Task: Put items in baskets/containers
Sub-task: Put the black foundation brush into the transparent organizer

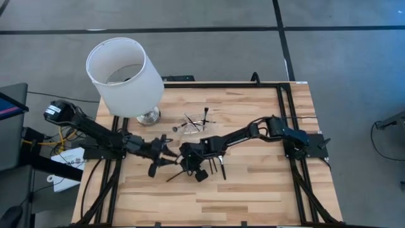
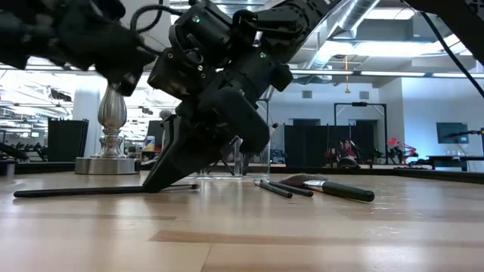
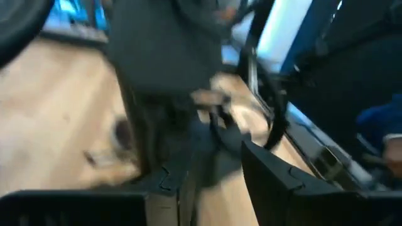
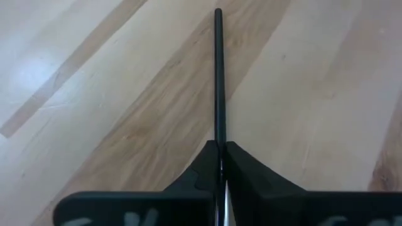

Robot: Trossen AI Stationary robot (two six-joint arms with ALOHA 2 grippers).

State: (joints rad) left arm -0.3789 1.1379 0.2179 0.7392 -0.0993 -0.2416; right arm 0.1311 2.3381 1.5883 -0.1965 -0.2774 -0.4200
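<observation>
- Below, the light wooden plank tabletop point(image 1: 253, 183) carries a white lampshade on a silver base point(image 1: 125, 75).
- Right gripper point(image 4: 220, 145) fingers pinch a thin black brush handle point(image 4: 218, 75) lying on the wood.
- Left gripper point(image 1: 166, 154) hovers beside it, fingers parted, empty.
- Clear plastic holder point(image 1: 195, 124) stands behind.

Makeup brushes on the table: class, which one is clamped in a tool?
The long black brush lying flat, apart from the others: the right tool is shut on its handle. The rest lie loose or stand in the clear holder.
</observation>
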